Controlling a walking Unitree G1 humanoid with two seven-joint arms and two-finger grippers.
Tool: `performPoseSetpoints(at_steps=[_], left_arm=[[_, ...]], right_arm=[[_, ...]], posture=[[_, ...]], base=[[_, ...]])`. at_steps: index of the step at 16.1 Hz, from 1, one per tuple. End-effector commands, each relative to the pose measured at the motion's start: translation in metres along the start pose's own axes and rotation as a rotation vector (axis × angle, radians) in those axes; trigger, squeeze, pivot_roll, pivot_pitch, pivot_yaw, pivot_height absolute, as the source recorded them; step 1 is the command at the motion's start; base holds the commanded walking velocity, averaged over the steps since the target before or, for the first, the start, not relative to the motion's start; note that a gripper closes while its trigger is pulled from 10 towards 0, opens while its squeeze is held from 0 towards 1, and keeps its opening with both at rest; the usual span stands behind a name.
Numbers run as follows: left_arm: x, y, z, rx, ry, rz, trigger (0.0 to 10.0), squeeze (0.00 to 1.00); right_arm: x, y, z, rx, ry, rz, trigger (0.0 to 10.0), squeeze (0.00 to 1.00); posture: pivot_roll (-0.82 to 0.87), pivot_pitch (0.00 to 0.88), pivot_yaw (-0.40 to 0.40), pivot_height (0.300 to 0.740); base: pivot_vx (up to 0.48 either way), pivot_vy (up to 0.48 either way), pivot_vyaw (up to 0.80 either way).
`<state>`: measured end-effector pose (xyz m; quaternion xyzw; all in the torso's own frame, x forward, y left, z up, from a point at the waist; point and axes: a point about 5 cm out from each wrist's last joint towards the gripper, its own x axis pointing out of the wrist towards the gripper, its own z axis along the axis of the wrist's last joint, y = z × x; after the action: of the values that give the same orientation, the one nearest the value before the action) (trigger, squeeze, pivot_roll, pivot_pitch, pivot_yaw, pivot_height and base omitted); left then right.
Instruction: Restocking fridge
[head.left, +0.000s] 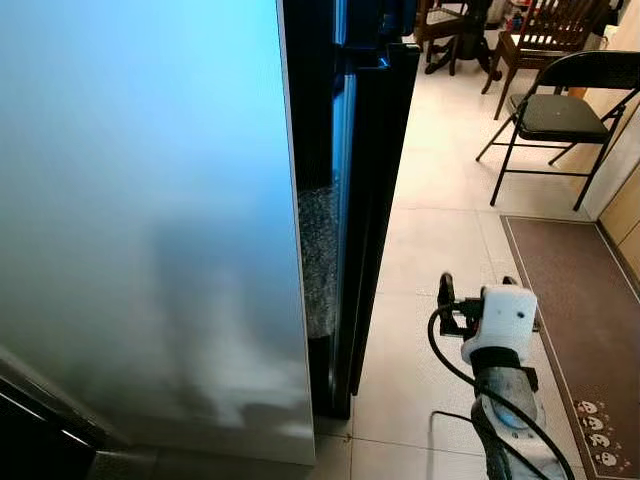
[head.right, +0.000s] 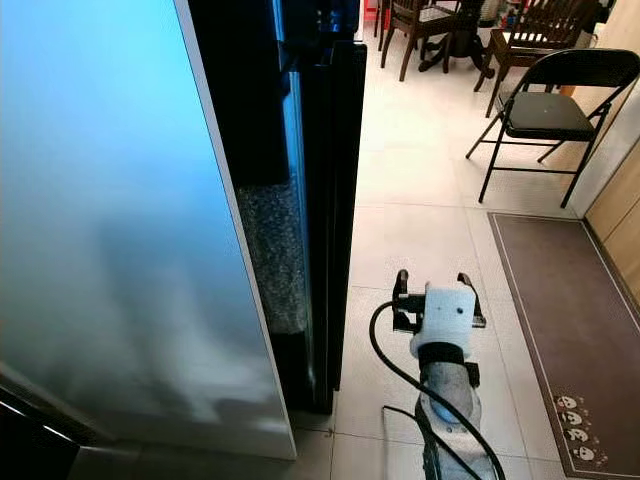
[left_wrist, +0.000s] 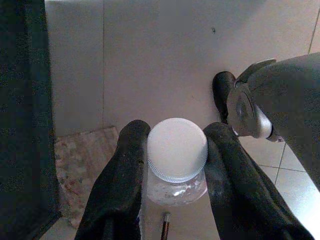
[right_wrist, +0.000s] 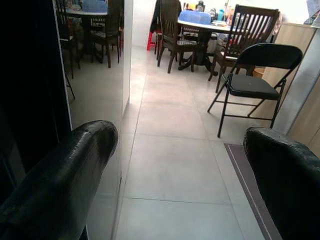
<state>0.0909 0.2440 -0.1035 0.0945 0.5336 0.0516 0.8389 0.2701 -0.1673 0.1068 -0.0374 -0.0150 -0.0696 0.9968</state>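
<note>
Left gripper (left_wrist: 172, 175) pinching a white-capped bottle (left_wrist: 177, 155) above the floor (left_wrist: 150, 60). Right gripper (head.left: 478, 288) held forward, beside the fridge (head.left: 140, 220) — fingers spread, empty.

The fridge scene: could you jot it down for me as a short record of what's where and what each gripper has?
Fridge: close on the robot's left, silver door filling that side
Left gripper: shut on a white-capped clear bottle
Right gripper: open, empty, over the tiled floor
Folding chair: black, ahead to the right
Mat: brown, right of the gripper
</note>
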Motion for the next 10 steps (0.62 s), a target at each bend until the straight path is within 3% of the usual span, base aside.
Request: performPoseSetpoints(at_steps=[1, 3, 6, 10], left_arm=[[-0.0007, 0.0015, -0.0046, -0.012, 0.025, -0.001, 10.0, 0.0], [-0.0007, 0.0016, -0.0045, -0.013, 0.024, 0.0, 10.0, 0.0], [-0.0006, 0.0024, -0.0041, -0.012, 0.024, 0.003, 10.0, 0.0], [-0.0006, 0.0032, -0.0036, -0.004, 0.024, 0.003, 10.0, 0.0]], right_arm=[[0.0017, 0.0012, 0.007, 0.008, -0.018, 0.0, 10.0, 0.0], [0.0021, 0.003, 0.0065, 0.007, -0.012, 0.01, 10.0, 0.0], [0.0032, 0.0042, 0.0058, 0.01, -0.002, 0.01, 10.0, 0.0], [0.0042, 0.0067, 0.0065, 0.015, 0.001, 0.013, 10.0, 0.0]], posture=[[-0.06, 0.0, 0.005, 0.74], [-0.06, 0.0, 0.005, 0.74], [-0.06, 0.0, 0.007, 0.74], [-0.06, 0.0, 0.009, 0.74]], base=[[0.0, 0.0, 0.0], [0.0, 0.0, 0.0], [0.0, 0.322, 0.0], [0.0, 0.0, 0.0]])
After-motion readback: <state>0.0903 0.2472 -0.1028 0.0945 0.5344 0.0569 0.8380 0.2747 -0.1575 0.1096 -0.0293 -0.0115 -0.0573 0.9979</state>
